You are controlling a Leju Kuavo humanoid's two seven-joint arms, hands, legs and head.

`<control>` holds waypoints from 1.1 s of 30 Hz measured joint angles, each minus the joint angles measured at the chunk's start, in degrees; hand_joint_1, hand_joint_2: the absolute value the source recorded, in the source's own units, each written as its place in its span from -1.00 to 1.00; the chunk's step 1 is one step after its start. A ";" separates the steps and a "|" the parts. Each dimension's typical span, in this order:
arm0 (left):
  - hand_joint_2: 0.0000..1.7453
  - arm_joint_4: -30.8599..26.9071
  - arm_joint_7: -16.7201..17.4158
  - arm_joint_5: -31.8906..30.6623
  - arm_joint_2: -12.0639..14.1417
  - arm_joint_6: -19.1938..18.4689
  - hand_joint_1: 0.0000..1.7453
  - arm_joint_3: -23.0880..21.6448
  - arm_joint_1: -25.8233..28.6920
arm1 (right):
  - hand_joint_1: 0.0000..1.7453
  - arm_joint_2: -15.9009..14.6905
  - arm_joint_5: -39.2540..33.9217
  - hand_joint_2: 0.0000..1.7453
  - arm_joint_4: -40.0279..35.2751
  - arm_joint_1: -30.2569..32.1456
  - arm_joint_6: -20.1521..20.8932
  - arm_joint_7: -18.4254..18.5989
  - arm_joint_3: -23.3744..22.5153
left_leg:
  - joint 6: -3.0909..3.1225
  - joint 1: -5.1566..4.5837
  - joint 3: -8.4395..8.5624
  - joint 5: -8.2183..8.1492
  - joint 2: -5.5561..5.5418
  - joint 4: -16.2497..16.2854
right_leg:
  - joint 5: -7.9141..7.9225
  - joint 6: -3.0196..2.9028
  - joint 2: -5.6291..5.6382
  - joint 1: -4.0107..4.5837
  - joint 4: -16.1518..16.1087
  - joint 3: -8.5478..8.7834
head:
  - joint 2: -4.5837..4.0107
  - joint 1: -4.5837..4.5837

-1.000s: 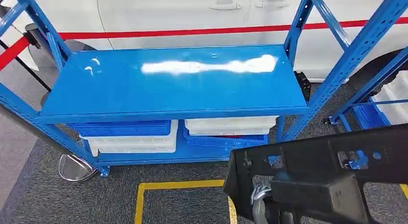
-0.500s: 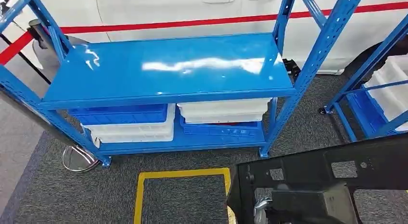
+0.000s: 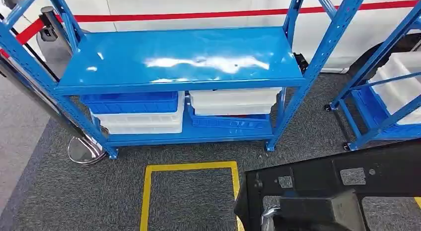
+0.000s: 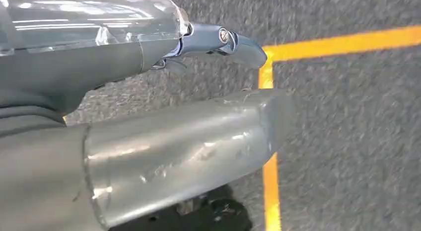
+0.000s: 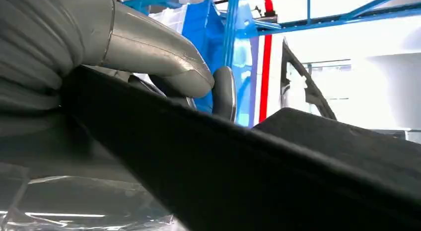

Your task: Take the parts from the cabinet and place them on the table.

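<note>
While the black part (image 3: pixel 327 186) fills the frame's lower right, the right hand (image 5: pixel 74 67) holds it, fingers (image 5: pixel 164 62) clamped on its edge.

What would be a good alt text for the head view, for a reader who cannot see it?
A large black part fills the lower right, with the right hand under it. Ahead, a blue rack holds blue and white trays on its lower shelf. A yellow square marks the grey carpet.

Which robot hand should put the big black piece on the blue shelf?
The right hand, most likely. It already grips the black part, carried low in front of the blue rack's top shelf. The left hand holds nothing and hangs over the carpet.
</note>
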 joint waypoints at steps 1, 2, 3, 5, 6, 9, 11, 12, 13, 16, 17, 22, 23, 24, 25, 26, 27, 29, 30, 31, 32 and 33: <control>-1.00 0.00 0.00 0.00 -0.02 -0.04 -1.00 0.00 0.03 | 1.00 0.00 0.00 1.00 0.00 -0.07 0.00 0.00 0.00 | -0.30 -0.23 -0.60 0.24 -0.03 0.48 | -2.34 -0.35 -0.02 0.22 -4.99 3.26 | 0.00 0.04; -1.00 0.00 0.00 -0.09 -0.07 -0.06 -1.00 0.00 0.07 | 1.00 0.00 -0.02 1.00 0.00 -0.05 0.00 -0.02 -0.02 | -0.55 -0.22 -0.81 0.57 0.26 0.83 | -2.72 -0.86 -0.17 0.48 -6.55 3.98 | 0.00 -0.11; -1.00 0.00 -0.02 -0.35 -0.07 -0.09 -1.00 -0.02 0.07 | 1.00 0.02 -0.29 1.00 0.00 0.15 0.20 -0.02 -0.07 | -0.92 -0.16 -0.74 0.99 0.29 0.91 | -2.29 -1.09 0.02 0.53 -6.54 3.31 | 0.00 0.20; -1.00 0.00 0.00 -0.74 -0.07 -0.09 -1.00 -0.06 0.10 | 1.00 0.04 -1.09 1.00 0.00 0.16 0.55 -0.04 -0.28 | -1.76 0.07 -0.94 2.00 0.52 0.48 | -1.59 -2.03 0.37 0.70 -6.53 2.71 | 0.00 0.53; -1.00 0.00 0.00 -0.92 -0.04 -0.09 -1.00 -0.11 0.19 | 1.00 0.15 -1.22 1.00 -0.02 0.23 0.59 -0.06 -0.39 | -2.00 0.19 -1.33 1.60 0.38 0.83 | -0.65 -2.63 0.38 0.15 -7.08 2.29 | 0.00 0.61; -1.00 0.00 0.04 -1.51 -0.04 -0.09 -1.00 -0.50 0.29 | 1.00 0.31 -1.44 1.00 -0.04 0.56 0.28 -0.07 -0.66 | -2.51 0.38 -3.60 -8.82 -0.34 9.66 | 1.41 -3.31 1.13 0.20 -7.04 -0.23 | 0.00 0.22; -1.00 0.00 0.07 -1.75 -0.02 -0.09 -1.00 -0.72 0.25 | 1.00 0.31 -1.75 1.00 -0.04 0.81 -0.13 -0.07 -0.85 | -2.69 0.37 -4.46 -11.60 -0.34 16.60 | 2.69 -3.18 1.79 0.30 -6.67 -2.08 | 0.00 0.22; -1.00 0.00 0.07 -1.81 0.07 -0.09 -1.00 -0.81 0.29 | 1.00 0.31 -1.81 1.00 -0.04 0.93 -0.37 -0.05 -0.92 | -2.64 0.38 -3.66 -10.41 -0.39 17.45 | 3.29 -3.06 2.20 0.31 -6.36 -3.17 | 0.00 0.20; -1.00 0.00 0.07 -1.90 0.18 -0.15 -1.00 -0.90 0.32 | 1.00 0.31 -1.88 1.00 -0.04 1.05 -0.55 -0.07 -0.94 | -2.45 0.37 -1.62 -8.02 -0.46 15.75 | 3.89 -2.89 2.77 0.31 -6.04 -4.30 | 0.00 0.22; -1.00 0.00 -0.04 -2.16 0.44 -0.41 -1.00 -1.03 0.28 | 1.00 0.31 -2.23 1.00 -0.33 1.37 -1.18 -0.04 -1.18 | -1.09 0.36 8.03 -6.38 -4.90 2.14 | 5.57 -2.21 4.45 0.16 -5.36 -6.66 | 0.00 0.17; -1.00 -0.02 -0.11 -2.36 0.57 -0.55 -1.00 -1.05 0.46 | 1.00 0.33 -2.30 1.00 -0.48 1.39 -1.27 -0.04 -1.27 | -0.99 0.43 10.49 -7.67 -6.05 -2.08 | 6.08 -1.86 4.86 0.49 -5.28 -7.07 | 0.00 0.30; -1.00 -0.04 -0.26 -2.63 0.59 -0.68 -1.00 -1.20 0.69 | 1.00 0.35 -2.66 1.00 -1.42 2.40 -1.49 0.00 -1.81 | -0.08 0.57 8.80 -5.92 -2.26 -2.69 | 5.90 -0.33 4.56 0.58 -4.30 -8.68 | 0.00 0.54; -1.00 -0.04 -0.35 -2.56 0.61 -0.68 -1.00 -1.18 0.76 | 1.00 0.33 -2.75 1.00 -1.60 2.42 -1.49 0.04 -1.86 | 0.54 0.45 8.41 -5.54 -1.39 -2.69 | 2.68 -0.26 2.50 0.35 -1.46 -9.79 | 0.00 1.12; -1.00 -0.04 -0.37 -2.56 0.63 -0.68 -1.00 -1.18 1.00 | 1.00 0.33 -2.75 1.00 -1.60 2.39 -1.49 0.07 -1.90 | 0.51 0.30 8.02 -5.19 -0.55 -2.63 | -0.46 -0.08 1.27 0.35 2.35 -10.92 | 0.00 1.31; -1.00 -0.04 -0.37 -2.58 0.66 -0.70 -1.00 -1.18 1.22 | 1.00 0.33 -2.78 1.00 -1.62 2.41 -1.49 0.07 -1.90 | 0.58 0.18 7.58 -4.90 0.54 -2.57 | -2.84 0.15 0.67 0.23 6.62 -12.03 | 0.00 1.25; -1.00 -0.06 -0.39 -2.58 0.72 -0.68 -1.00 -1.18 1.28 | 1.00 0.33 -2.84 1.00 -1.62 2.49 -1.55 0.04 -1.97 | 0.48 0.10 7.01 -4.62 1.52 -2.37 | -3.57 0.35 0.48 0.10 10.15 -12.82 | 0.00 1.33; -1.00 -0.07 -0.39 -2.56 0.74 -0.70 -1.00 -1.18 1.22 | 1.00 0.33 -2.86 1.00 -1.62 2.59 -1.47 0.09 -2.10 | 0.38 0.06 6.45 -4.41 2.38 -2.12 | -2.65 0.47 0.34 -0.01 11.54 -12.61 | 0.00 1.31; -1.00 -0.07 -0.20 -2.27 0.76 -0.26 -1.00 -1.18 0.78 | 1.00 0.33 -2.75 1.00 -1.62 2.68 -0.74 0.28 -2.19 | 0.18 0.03 5.55 -4.22 3.98 -1.60 | 0.75 0.37 -0.22 -0.03 6.74 -8.21 | 0.00 1.33; -1.00 -0.07 0.00 -2.21 0.74 0.13 -1.00 -1.16 0.52 | 1.00 0.33 -2.69 1.00 -1.62 2.66 -0.46 0.44 -2.21 | 0.12 0.01 5.32 -4.19 4.59 -1.36 | 1.89 0.05 -1.13 0.05 1.54 -4.41 | 0.00 1.33; -1.00 -0.07 0.09 -2.16 0.74 0.31 -1.00 -1.18 0.20 | 1.00 0.33 -2.60 1.00 -1.66 2.61 -0.35 0.57 -2.21 | 0.02 -0.04 5.60 -4.17 5.13 -1.05 | 1.34 -0.49 -3.47 0.40 -4.05 -0.67 | 0.00 1.33; -1.00 -0.07 0.18 -2.01 0.72 0.35 -1.00 -1.16 0.14 | 1.00 0.33 -2.53 1.00 -1.73 2.37 -0.28 0.74 -2.21 | -0.42 -0.34 4.98 -4.24 5.74 -0.91 | 0.10 -0.90 -5.30 1.11 -6.42 0.55 | 0.00 1.27; -1.00 -0.07 0.33 -1.88 0.74 0.35 -1.00 -1.16 -0.07 | 1.00 0.35 -2.54 1.00 -1.79 2.45 -0.24 0.72 -2.19 | -0.93 -0.23 5.37 -3.99 6.25 -0.88 | 0.60 -1.43 -4.89 1.22 -6.05 0.15 | 0.00 1.03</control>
